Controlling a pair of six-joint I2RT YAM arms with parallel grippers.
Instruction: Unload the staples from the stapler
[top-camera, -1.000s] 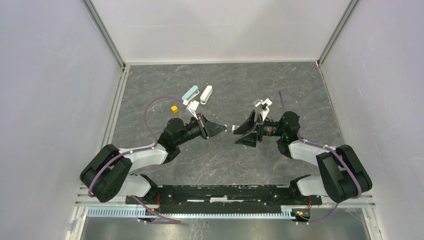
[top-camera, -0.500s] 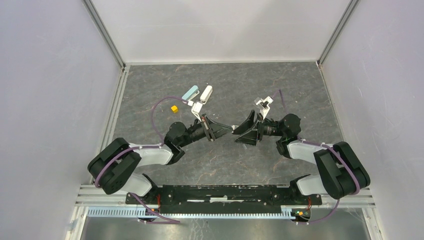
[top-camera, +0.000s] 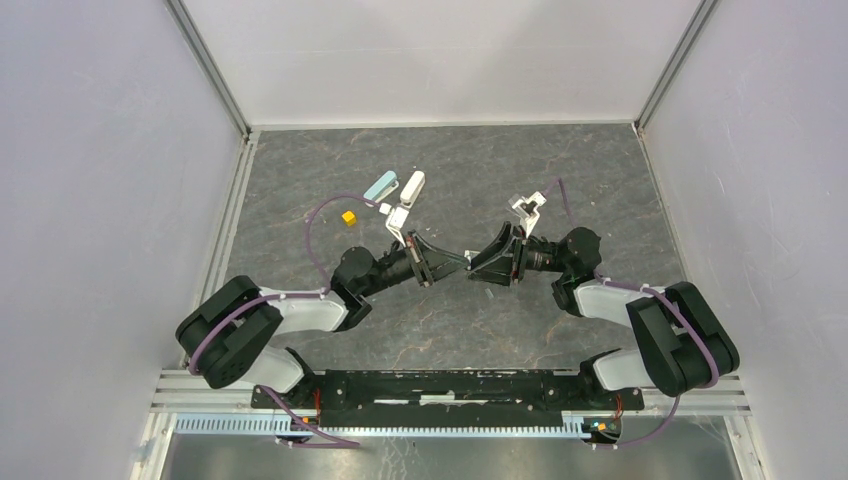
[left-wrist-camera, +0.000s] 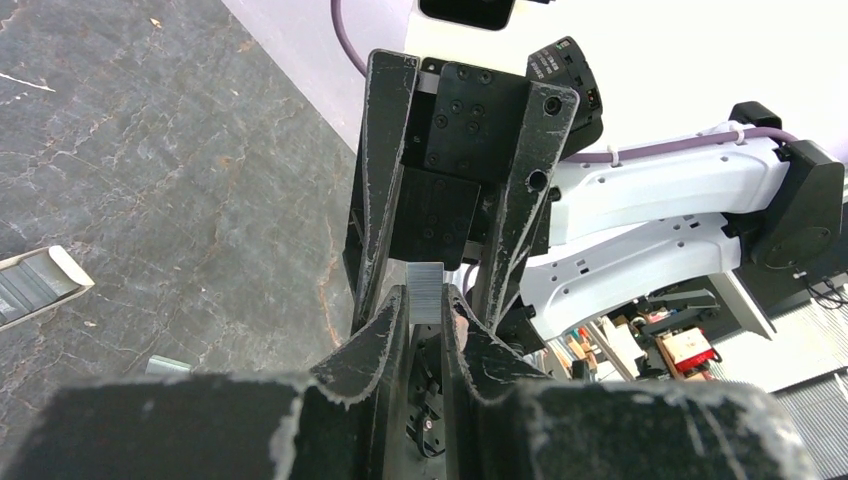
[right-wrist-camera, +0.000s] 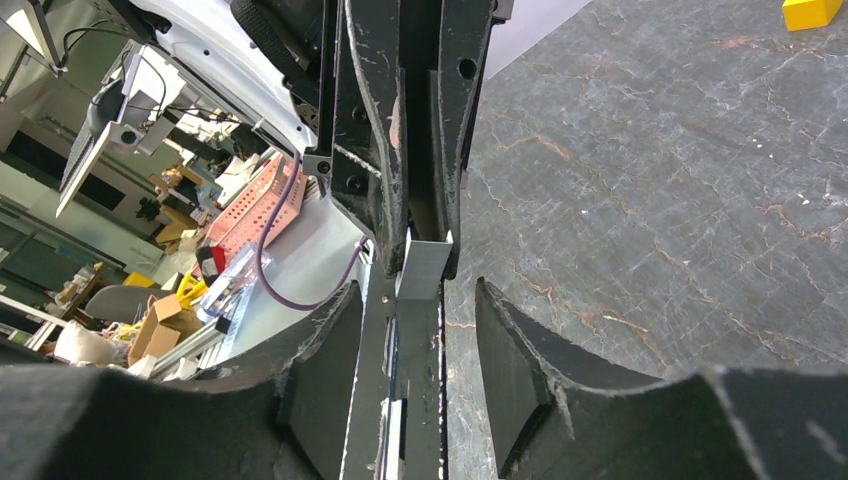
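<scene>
Aloft over dark table (top-camera: 300, 170), pinching staples (left-wrist-camera: 427, 275) at left gripper (left-wrist-camera: 425, 302) tips; bracketing strip with right gripper (right-wrist-camera: 420, 292), jaws spread either side; well clear of stapler (left-wrist-camera: 35, 285) below.

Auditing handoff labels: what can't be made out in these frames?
Top view: staples too small, masked by left pincer and right pincer.
Left wrist view: stapler cut off by the left edge.
Right wrist view: whether the right pincer touches the staples; the left pincer overlaps them.
</scene>
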